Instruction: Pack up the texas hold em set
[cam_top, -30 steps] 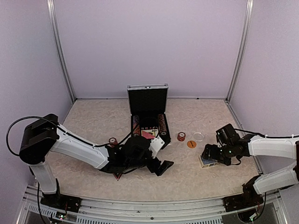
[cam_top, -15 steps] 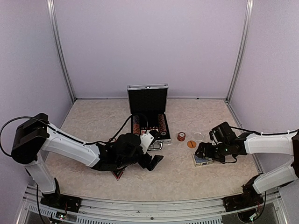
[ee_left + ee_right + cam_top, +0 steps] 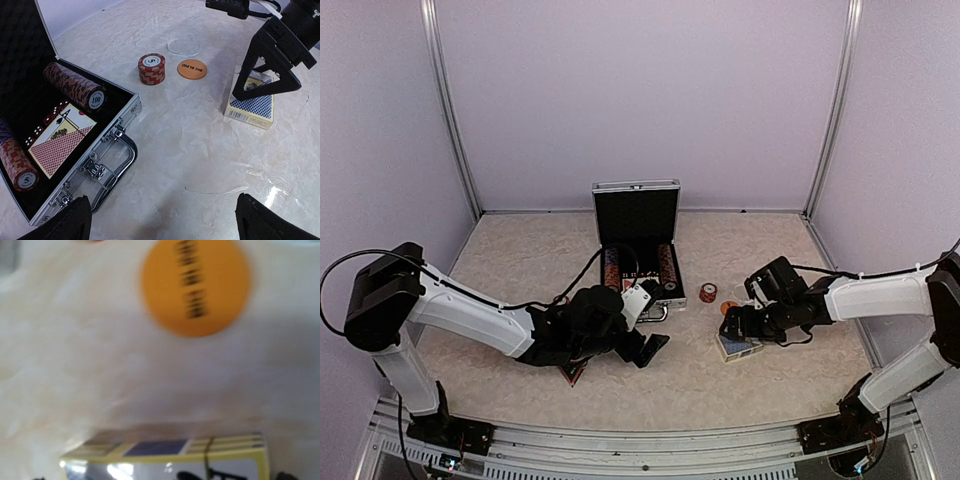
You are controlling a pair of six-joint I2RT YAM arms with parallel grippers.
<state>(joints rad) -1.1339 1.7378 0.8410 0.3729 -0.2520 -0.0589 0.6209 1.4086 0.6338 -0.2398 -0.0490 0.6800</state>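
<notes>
The silver case (image 3: 636, 188) lies open, its lid upright. In the left wrist view its black tray (image 3: 30, 107) holds two rows of orange-red chips (image 3: 75, 91) and a red card deck (image 3: 59, 144); the metal handle (image 3: 114, 165) faces me. My left gripper (image 3: 648, 328) hovers open just in front of the handle, nothing between its fingers. A blue card deck (image 3: 250, 100) lies on the table with my right gripper (image 3: 735, 335) open and straddling it. A short chip stack (image 3: 151, 68), an orange button (image 3: 192, 69) and a clear round button (image 3: 183, 46) sit nearby.
A red triangle (image 3: 572, 373) lies under the left arm near the front edge. The right wrist view is blurred and shows the orange button (image 3: 196, 285) above the blue deck (image 3: 170, 460). Metal frame posts (image 3: 450, 110) stand at the back corners.
My right gripper has moved left towards the case, and the blue deck has slid left with it. The left arm drew back left, then held still.
</notes>
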